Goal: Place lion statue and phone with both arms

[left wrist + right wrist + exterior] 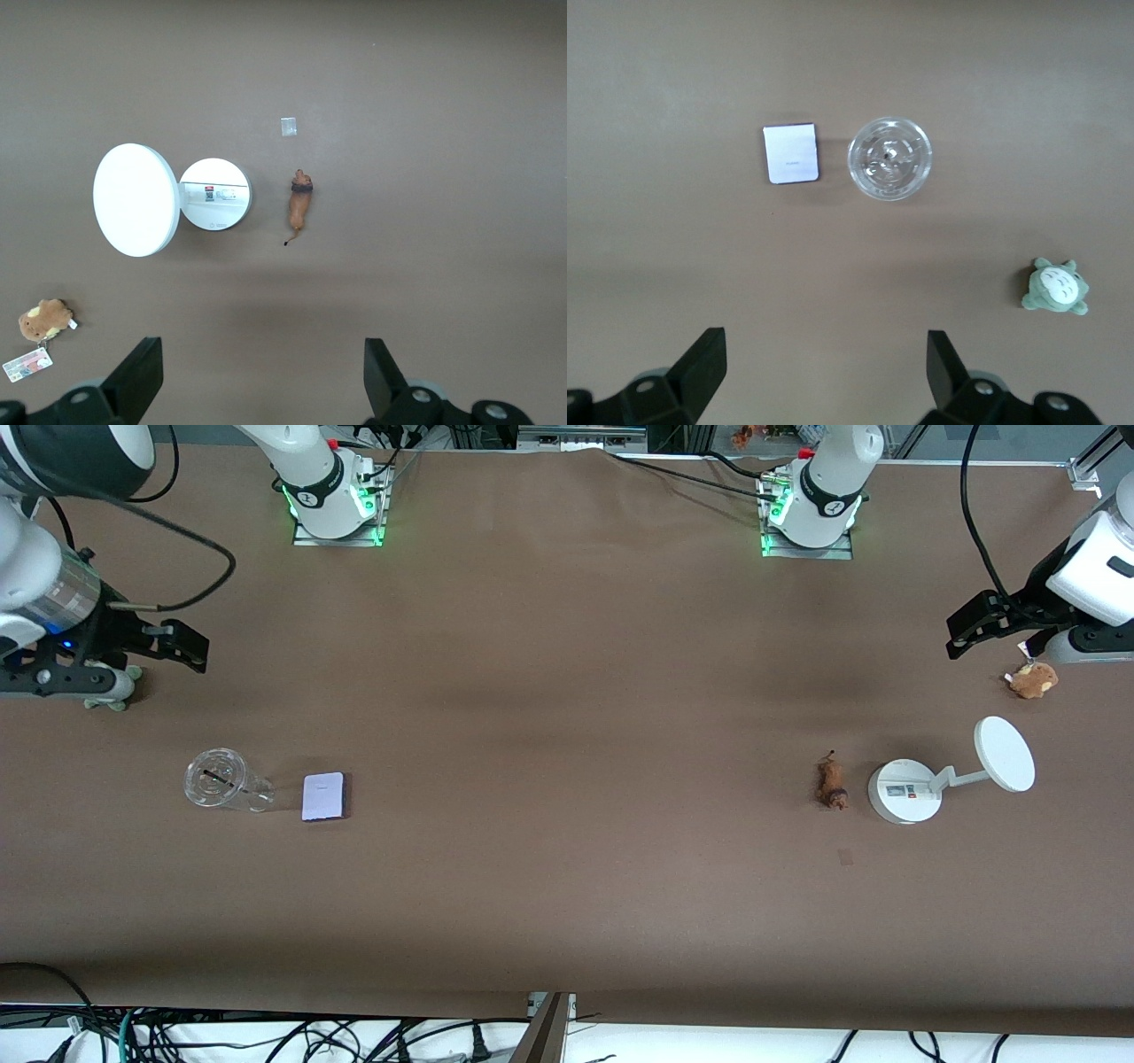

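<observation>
The lion statue (832, 781) is a tiny orange-brown figurine lying on the table toward the left arm's end, beside a white stand; it also shows in the left wrist view (300, 202). The phone (322, 795) is a flat pale-lavender rectangle lying toward the right arm's end, and it shows in the right wrist view (790, 154). My left gripper (966, 631) (261, 354) is open and empty, up over the table at its own end, apart from the lion. My right gripper (188, 646) (827, 350) is open and empty, up over its own end, apart from the phone.
A white round-based stand (904, 791) with a disc (1005, 754) stands beside the lion. A brown plush with a tag (1032, 680) lies under the left gripper. A clear glass cup (217, 779) stands beside the phone. A grey-green plush (115, 686) lies under the right gripper.
</observation>
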